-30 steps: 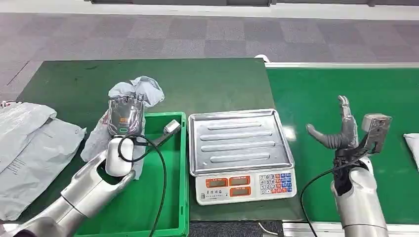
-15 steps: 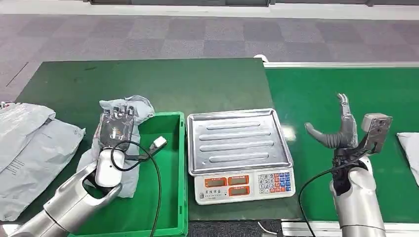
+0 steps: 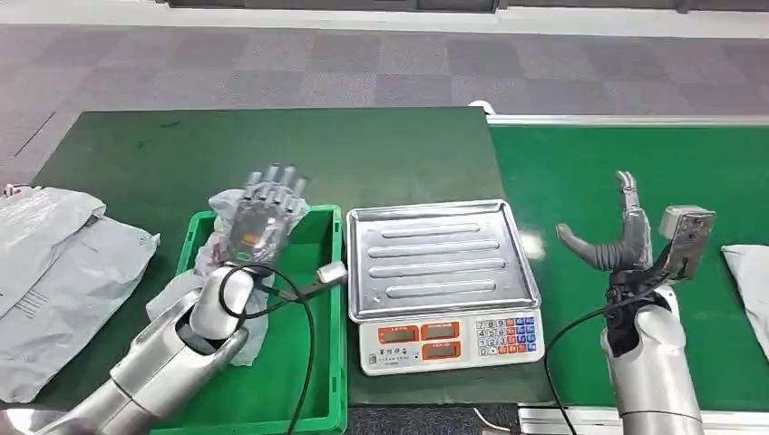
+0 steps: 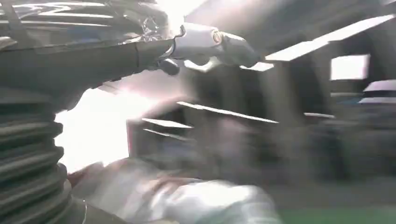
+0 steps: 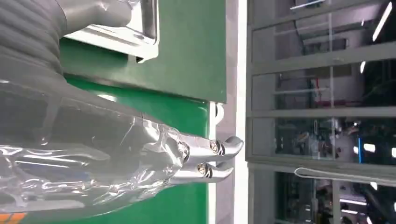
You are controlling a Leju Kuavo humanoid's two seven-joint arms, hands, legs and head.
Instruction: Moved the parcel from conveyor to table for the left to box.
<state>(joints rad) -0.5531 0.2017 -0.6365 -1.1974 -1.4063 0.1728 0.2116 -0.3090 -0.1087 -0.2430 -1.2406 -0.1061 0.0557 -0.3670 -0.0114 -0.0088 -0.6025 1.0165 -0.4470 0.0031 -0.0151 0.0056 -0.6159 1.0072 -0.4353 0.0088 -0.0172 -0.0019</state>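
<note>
A crumpled grey parcel (image 3: pixel 186 292) lies draped over the left wall of the green bin (image 3: pixel 319 362), partly inside it. My left hand (image 3: pixel 263 216) hovers above the parcel's far end at the bin's back left corner, fingers straight and spread, gripping nothing. The left wrist view is blurred; it shows straight fingers (image 4: pixel 210 41) and the pale parcel (image 4: pixel 205 200) apart from them. My right hand (image 3: pixel 621 237) is raised over the green conveyor (image 3: pixel 580 163), open and empty, its fingers (image 5: pixel 210 158) stretched out. A second pale parcel (image 3: pixel 749 283) lies on the conveyor at the right edge.
A steel-topped weighing scale (image 3: pixel 437 261) stands between the bin and the conveyor. Several flat grey bags (image 3: pixel 54 272) lie on the dark green table (image 3: pixel 363 154) at the far left. A black cable loops from my left wrist across the bin.
My left hand moved right and slightly down above the bin's back corner and opened, letting go of the parcel, which now hangs over the bin wall. The conveyor parcel drifted left.
</note>
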